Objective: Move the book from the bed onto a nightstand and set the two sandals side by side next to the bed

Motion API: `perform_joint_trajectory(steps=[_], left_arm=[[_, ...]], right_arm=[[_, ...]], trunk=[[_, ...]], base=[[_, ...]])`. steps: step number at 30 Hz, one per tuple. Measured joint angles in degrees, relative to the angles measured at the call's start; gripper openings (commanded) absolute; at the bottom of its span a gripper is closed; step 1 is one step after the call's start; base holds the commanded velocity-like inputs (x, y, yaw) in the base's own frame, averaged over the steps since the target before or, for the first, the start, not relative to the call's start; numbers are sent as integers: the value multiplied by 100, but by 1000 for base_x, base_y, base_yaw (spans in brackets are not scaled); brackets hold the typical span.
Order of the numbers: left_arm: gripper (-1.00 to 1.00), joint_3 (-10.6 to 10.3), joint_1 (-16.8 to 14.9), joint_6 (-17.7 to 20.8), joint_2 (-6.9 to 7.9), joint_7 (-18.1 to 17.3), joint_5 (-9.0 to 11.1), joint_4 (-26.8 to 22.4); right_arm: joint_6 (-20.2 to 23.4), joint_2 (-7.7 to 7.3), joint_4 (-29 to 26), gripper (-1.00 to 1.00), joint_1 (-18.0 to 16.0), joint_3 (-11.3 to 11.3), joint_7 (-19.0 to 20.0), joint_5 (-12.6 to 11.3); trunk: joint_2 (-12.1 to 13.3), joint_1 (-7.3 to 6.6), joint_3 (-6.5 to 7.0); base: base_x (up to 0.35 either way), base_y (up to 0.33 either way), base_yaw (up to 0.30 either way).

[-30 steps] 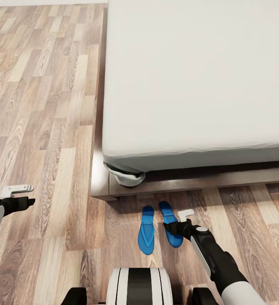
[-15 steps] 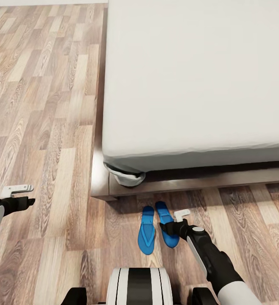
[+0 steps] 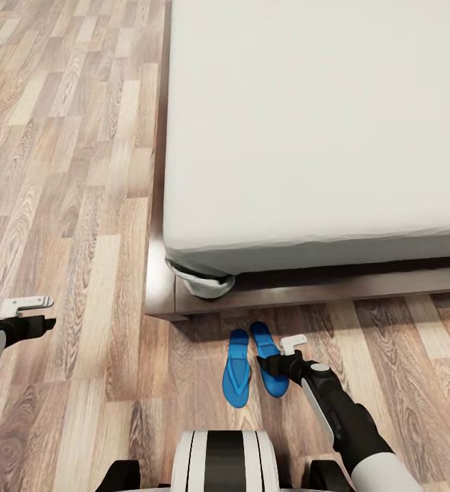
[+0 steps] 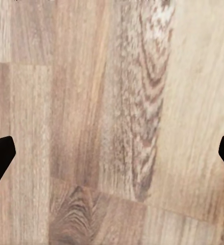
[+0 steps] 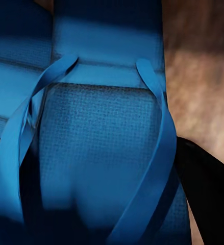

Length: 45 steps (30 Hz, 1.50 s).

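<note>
With the 2 sandals [image 3: 254,366] lying side by side on the floor near the bed [image 3: 321,130], the right tool [image 3: 271,367] pinched the right-hand sandal [image 5: 104,153], apparently ready to release; the left tool [image 4: 112,153] hung spread.

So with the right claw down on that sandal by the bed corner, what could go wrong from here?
1. The right claw sits on the right sandal, which lies tight against the left sandal; pulling away carelessly could drag it and split the pair.
2. The right sandal sits further toward the bed than the left one, so the pair may not count as side by side.
</note>
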Motion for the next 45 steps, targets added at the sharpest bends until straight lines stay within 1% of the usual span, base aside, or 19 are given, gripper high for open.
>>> perform_joint_trajectory(steps=[3,14,17,30,33,45], left_arm=[[100,2,2,0,0,1,2,-5],[100,1,29,0,-4,1,0,-5],[100,2,40,0,-5,1,1,-6],[100,0,41,0,-7,5,-1,-4],[100,2,42,0,-6,5,1,-6],[100,0,43,0,-7,7,-2,-4]], right_arm=[[-3,-2,-90,-100,0,-1,6,32],[2,-14,-85,-100,-9,1,15,-7],[4,-18,-179,-100,-16,2,20,-15],[6,-25,-168,-100,-32,4,26,-48],[10,-30,-261,-100,-33,3,34,-54],[13,-38,-268,-100,-33,0,40,-90]], trunk=[[-4,7,-66],[-4,7,-67],[-8,15,-133],[-8,15,-133],[-12,22,-199],[-12,23,-200]], base=[[0,0,0],[0,0,0],[0,0,0],[0,0,0],[0,0,0],[0,0,0]])
